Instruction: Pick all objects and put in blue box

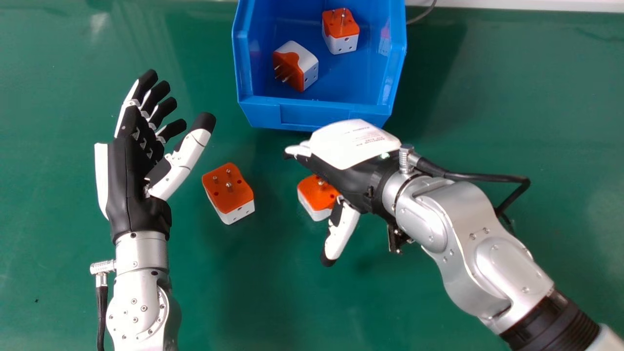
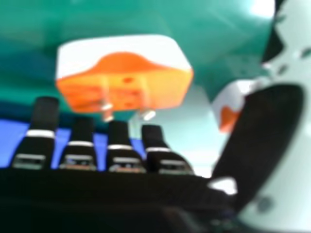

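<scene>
- Currently, your right hand (image 1: 353, 146) is released: in its own wrist view the fingers reach out straight, with the thumb standing well apart from them, and nothing is in its grasp.
- It lies over the table just on your side of the blue box (image 1: 314, 116), its back up and its thumb pointing toward you.
- Under it you have the right table adapter (image 1: 314, 195), partly covered by the hand and showing between the fingers and the thumb; its orange pin face is up. You cannot tell from here whether the hand touches it.
- In the right hand view, that adapter's metal pins sit near your fingertips, and another orange and white adapter (image 2: 227, 109) shows partly behind the thumb.
- Your left hand (image 1: 127, 180) is relaxed and holds nothing, its fingers loosely extended away from you and its thumb spread toward the right.
- Between your two hands, the left table adapter (image 1: 229, 190) rests on the green table (image 1: 273, 292), pins up, nearer the left thumb.
- Inside the box you have two more: the upright box adapter (image 1: 341, 45), orange face and pins up, on the right and farther back, and the tipped box adapter (image 1: 308, 63), lying on its side to the left, its pins pointing left.
</scene>
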`<action>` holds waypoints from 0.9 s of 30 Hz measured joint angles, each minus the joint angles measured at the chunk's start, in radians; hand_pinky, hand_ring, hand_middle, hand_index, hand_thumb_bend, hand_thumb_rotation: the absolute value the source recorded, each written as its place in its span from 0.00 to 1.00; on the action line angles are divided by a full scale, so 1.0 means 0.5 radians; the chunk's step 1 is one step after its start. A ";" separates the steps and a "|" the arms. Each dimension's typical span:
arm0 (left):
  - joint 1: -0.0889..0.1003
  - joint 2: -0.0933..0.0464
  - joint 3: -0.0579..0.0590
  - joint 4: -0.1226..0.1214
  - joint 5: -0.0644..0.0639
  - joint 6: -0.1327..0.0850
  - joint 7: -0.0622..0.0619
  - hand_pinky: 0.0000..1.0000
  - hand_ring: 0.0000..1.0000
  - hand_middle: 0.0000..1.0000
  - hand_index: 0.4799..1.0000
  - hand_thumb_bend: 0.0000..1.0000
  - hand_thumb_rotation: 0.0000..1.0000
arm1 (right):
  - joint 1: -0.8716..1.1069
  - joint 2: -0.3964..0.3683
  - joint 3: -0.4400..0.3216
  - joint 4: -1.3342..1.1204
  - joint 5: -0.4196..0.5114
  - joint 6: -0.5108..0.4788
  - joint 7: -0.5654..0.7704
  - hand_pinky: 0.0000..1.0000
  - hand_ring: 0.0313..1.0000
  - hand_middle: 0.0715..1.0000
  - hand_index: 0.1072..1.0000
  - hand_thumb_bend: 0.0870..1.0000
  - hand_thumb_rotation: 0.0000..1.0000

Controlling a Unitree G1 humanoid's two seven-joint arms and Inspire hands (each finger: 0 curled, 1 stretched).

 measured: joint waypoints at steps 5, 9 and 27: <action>0.000 0.000 0.000 0.000 0.004 0.000 0.002 0.77 0.84 0.87 0.74 0.74 0.31 | 0.001 -0.003 0.009 0.083 0.005 -0.064 -0.116 0.74 0.90 0.91 0.89 0.88 0.23; 0.000 0.000 0.000 0.000 0.007 -0.001 0.006 0.77 0.84 0.87 0.74 0.74 0.31 | 0.007 -0.001 0.025 0.155 0.005 -0.106 -0.196 0.73 0.89 0.91 0.88 0.88 0.23; 0.000 -0.007 0.000 -0.002 -0.015 0.000 -0.003 0.76 0.84 0.87 0.74 0.74 0.31 | 0.009 0.007 0.046 0.256 0.025 -0.248 -0.295 0.72 0.87 0.89 0.85 0.86 0.21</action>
